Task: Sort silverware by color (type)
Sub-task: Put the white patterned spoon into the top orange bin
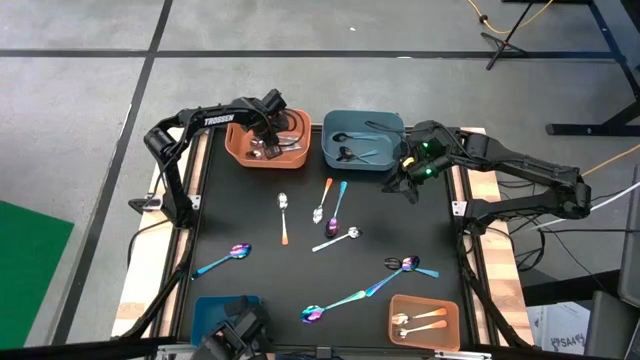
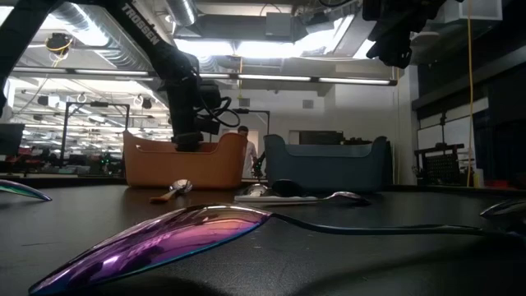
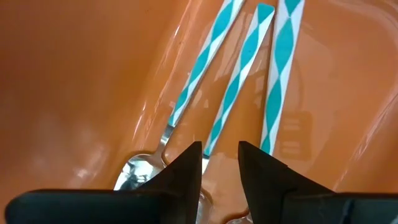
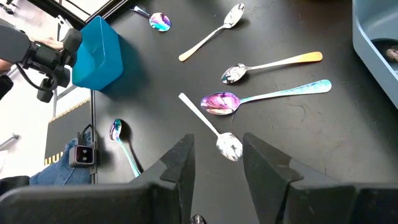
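Orange bin (image 1: 240,150) holds striped-handle spoons (image 3: 233,87), left claw (image 3: 219,167) parted just above them; right claw (image 4: 216,163) hangs apart over loose spoons (image 4: 261,96) beside the grey-blue bin (image 1: 330,122).

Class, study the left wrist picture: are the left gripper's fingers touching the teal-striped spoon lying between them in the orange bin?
Cannot tell. In the left wrist view the left gripper stands open astride the middle striped spoon; its handle runs under one fingertip, hiding any gap or contact.

spoons (image 1: 330,215) mid-table, bins (image 1: 267,146) behind
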